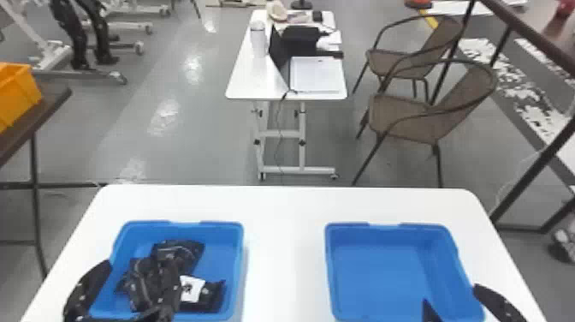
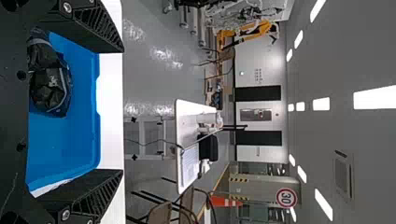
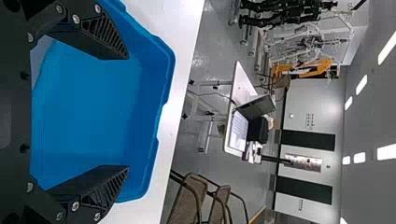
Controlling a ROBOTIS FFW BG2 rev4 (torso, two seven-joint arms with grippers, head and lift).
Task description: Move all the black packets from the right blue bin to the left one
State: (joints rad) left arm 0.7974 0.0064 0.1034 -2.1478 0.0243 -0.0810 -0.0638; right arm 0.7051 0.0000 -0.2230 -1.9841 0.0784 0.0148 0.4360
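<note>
Looking across the white table [image 1: 282,257], we see the left blue bin [image 1: 223,240] and the right blue bin [image 1: 376,274] side by side. Our left gripper [image 2: 122,110] is over the near left part of the left bin, fingers spread with nothing between them; our right gripper [image 3: 127,112], spread and holding nothing too, is at the near right of the right bin. The black packets [image 1: 147,282] we can see lie heaped in the left bin, so we judge the transfer finished; the next move calls for lifting both grippers clear without snagging the heap. The heap's upper packet points near to far; the near right packet [image 1: 211,297] has its long axis left to right, its white label [image 1: 192,289] toward the left end.
</note>
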